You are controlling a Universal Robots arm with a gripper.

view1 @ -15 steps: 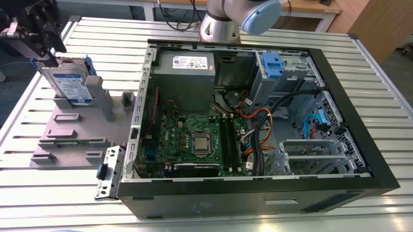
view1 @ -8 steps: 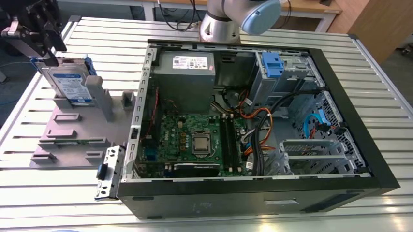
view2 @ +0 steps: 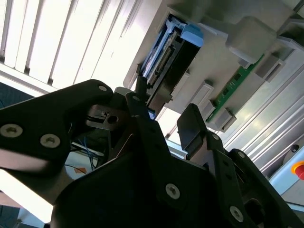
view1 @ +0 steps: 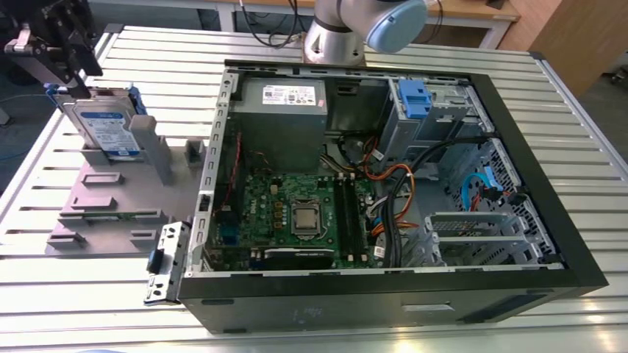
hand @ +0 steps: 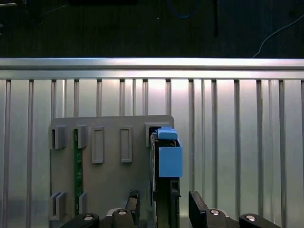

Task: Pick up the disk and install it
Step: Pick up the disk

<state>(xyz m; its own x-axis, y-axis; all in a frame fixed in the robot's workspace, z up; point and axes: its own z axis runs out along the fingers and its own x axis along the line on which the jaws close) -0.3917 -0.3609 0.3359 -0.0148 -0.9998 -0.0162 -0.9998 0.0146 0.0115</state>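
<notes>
Table (view1: pixel 79 294) of metal slats carries an open PC case (view1: pixel 393 290), its black wall nearest in the exterior view. Inside, near to far: mobo (view1: pixel 284 220) w/ CPU socket (view1: pixel 306 218) at centre, cable bundle (view1: pixel 393 184) to the exterior view's right of it, then grey PSU (view1: pixel 284 110) w/ white sticker at the far wall. A drive cage w/ blue latch (view1: pixel 412 99) sits at far right. Just beside the case, on the exterior view's left, a grey fixture (view1: pixel 108 213) lies flat on the table, w/ a green board strip (view1: pixel 113 215) slotted in its near part. Disk (view1: pixel 103 125) stands upright on edge in the fixture's far slot, label face showing, blue frame round its edges; it's outside the case. Gripper (view1: pixel 67 72) hangs right over the disk's top far corner; contact can't be told there. In the first wrist view the gripper (hand: pixel 165 205) is spread & released, holding nothing. Its fingers (hand: pixel 134 202) sit apart, one each side of the disk (hand: pixel 168 159), w/ a gap btwn each finger & the drive. Second wrist view agrees: gripper (view2: pixel 166 121) wide, disk (view2: pixel 173 52) beyond it in the fixture (view2: pixel 237 28). Farthest, the arm (view1: pixel 363 29) rises behind the case.
</notes>
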